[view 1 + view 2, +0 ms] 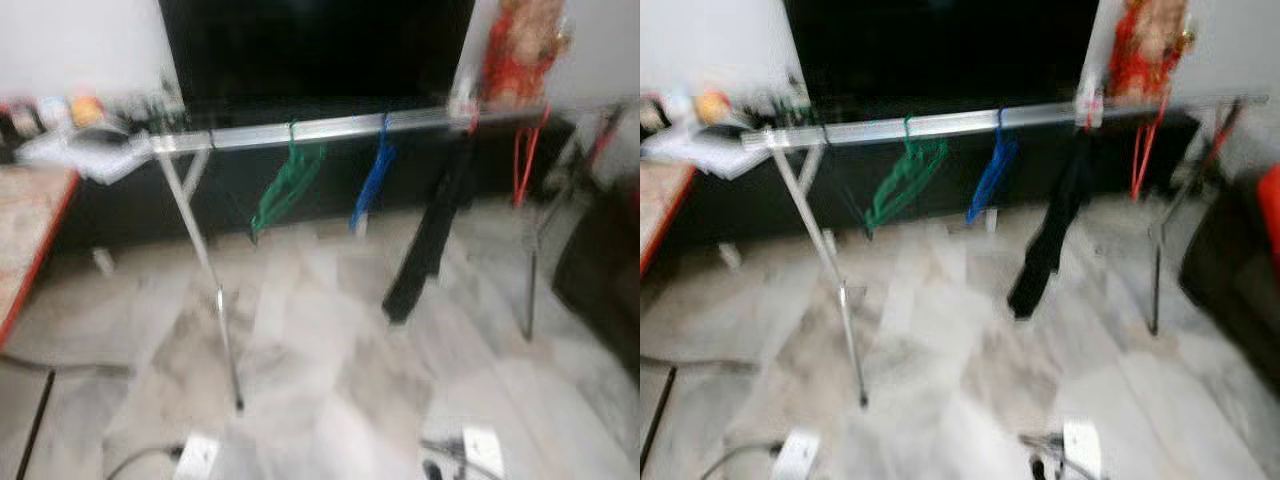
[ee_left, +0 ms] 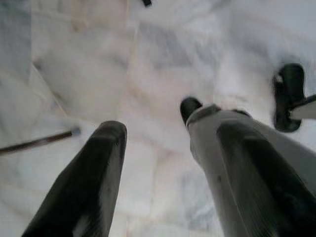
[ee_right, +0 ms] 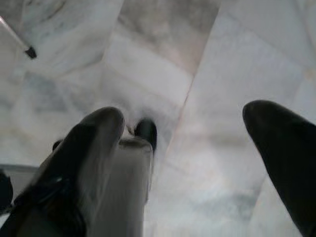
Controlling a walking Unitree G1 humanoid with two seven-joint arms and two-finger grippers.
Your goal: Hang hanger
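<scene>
Left eye view (blurred): green hanger (image 1: 287, 187), blue hanger (image 1: 372, 185) and red hanger (image 1: 527, 152) hang on the rail (image 1: 330, 128). Wrist views show left gripper (image 2: 163, 143) and right gripper (image 3: 187, 123), fingers spread, empty, above the floor (image 3: 237, 59).

Home, living rm w/ laundry setup. Evidence: marble-tile floor (image 1: 330, 330); metal drying rack (image 1: 300, 130) w/ green hanger (image 1: 288, 185), blue hanger (image 1: 372, 185), black garment (image 1: 430, 240); large dark TV screen (image 1: 315, 45); red-edged table (image 1: 25, 235).
</scene>
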